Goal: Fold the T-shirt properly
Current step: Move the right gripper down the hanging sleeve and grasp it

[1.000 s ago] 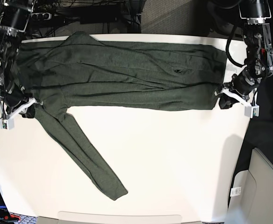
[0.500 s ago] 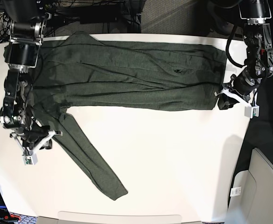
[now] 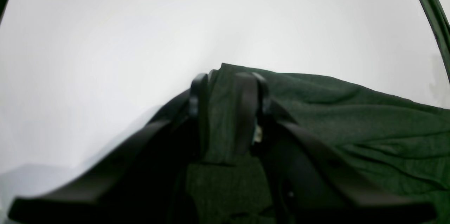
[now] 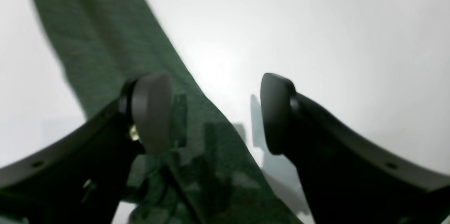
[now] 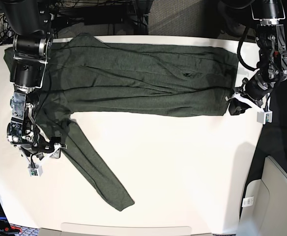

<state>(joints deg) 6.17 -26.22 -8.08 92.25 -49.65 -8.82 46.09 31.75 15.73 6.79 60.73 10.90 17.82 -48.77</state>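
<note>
Only the base view showed the whole T-shirt (image 5: 133,78): its body lay spread across the far part of the white surface (image 5: 183,167), with one long sleeve (image 5: 92,167) trailing diagonally toward the near edge. The wrist views gave the close detail that was too small to read there. In the left wrist view the left hand (image 3: 228,111) sat at the shirt's corner with its fingers (image 3: 246,111) drawn close together and a fold of green cloth between them, though whether they pinched it could not be told. In the right wrist view the right hand (image 4: 214,111) stood wide apart and held nothing; it hovered over the sleeve's edge, one finger (image 4: 151,111) above the cloth, the other above bare surface.
</note>
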